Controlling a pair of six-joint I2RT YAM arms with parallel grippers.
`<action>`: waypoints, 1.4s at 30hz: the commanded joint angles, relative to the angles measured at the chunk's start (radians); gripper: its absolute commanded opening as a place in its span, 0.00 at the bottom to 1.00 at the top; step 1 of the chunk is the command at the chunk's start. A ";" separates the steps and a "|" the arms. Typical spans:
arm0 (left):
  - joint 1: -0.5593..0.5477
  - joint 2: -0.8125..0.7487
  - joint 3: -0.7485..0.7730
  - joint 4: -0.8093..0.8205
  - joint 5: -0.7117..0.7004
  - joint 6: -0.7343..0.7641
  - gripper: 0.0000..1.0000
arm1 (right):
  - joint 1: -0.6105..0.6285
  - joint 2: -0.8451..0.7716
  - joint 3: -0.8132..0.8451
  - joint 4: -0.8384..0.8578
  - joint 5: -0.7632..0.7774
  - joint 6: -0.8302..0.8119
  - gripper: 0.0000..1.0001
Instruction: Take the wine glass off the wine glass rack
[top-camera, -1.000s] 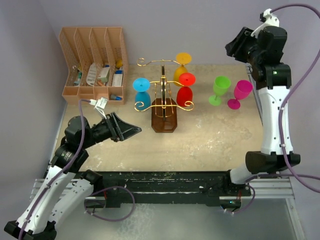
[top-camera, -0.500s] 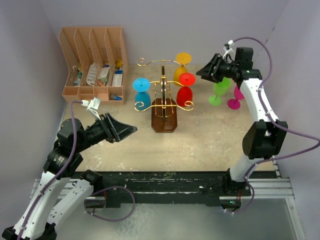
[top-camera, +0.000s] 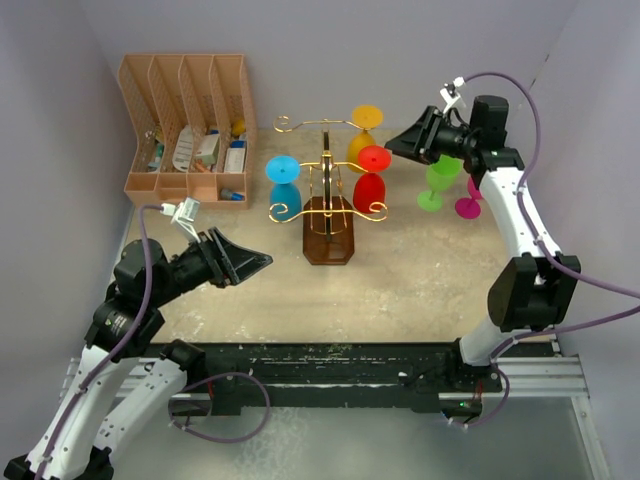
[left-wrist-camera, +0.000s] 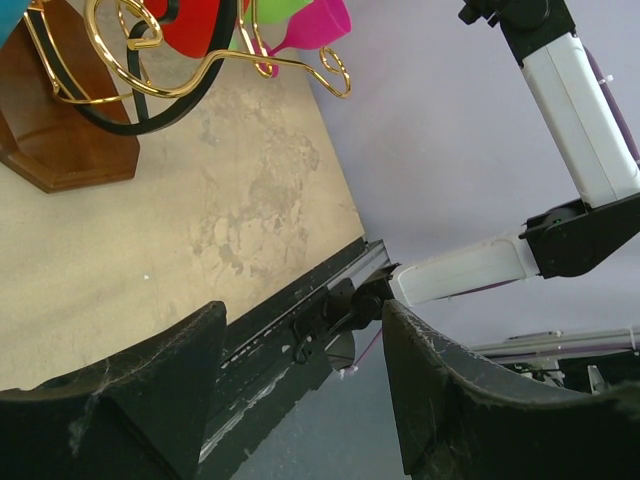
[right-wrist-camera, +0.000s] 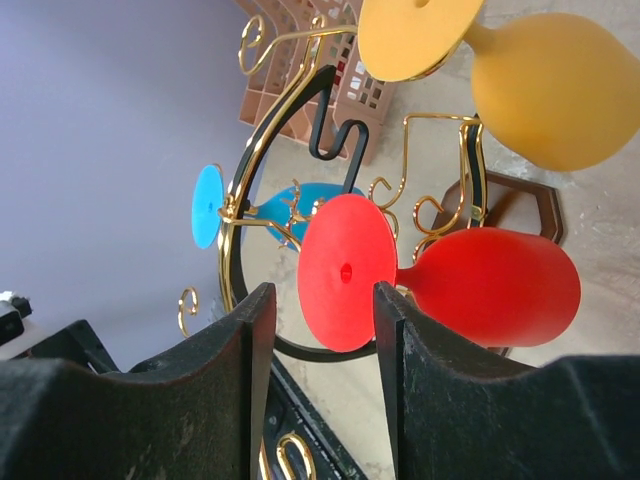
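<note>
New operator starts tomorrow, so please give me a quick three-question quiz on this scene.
1. True or false: the right gripper is open.
2. In the right wrist view, which glass has its foot framed between the fingers? A blue glass, B red glass, C orange glass.
3. How many glasses hang upside down on the rack?

Key: 1 true; 2 B; 3 three.
</note>
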 joint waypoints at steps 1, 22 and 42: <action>0.003 -0.011 0.017 0.019 -0.007 -0.001 0.67 | 0.010 -0.013 -0.006 0.024 -0.012 -0.017 0.46; 0.004 -0.013 -0.009 0.036 -0.005 -0.013 0.67 | 0.025 0.049 0.013 -0.037 0.008 -0.053 0.40; 0.003 -0.009 -0.016 0.045 -0.003 -0.020 0.67 | 0.034 0.012 0.005 -0.044 -0.035 -0.023 0.00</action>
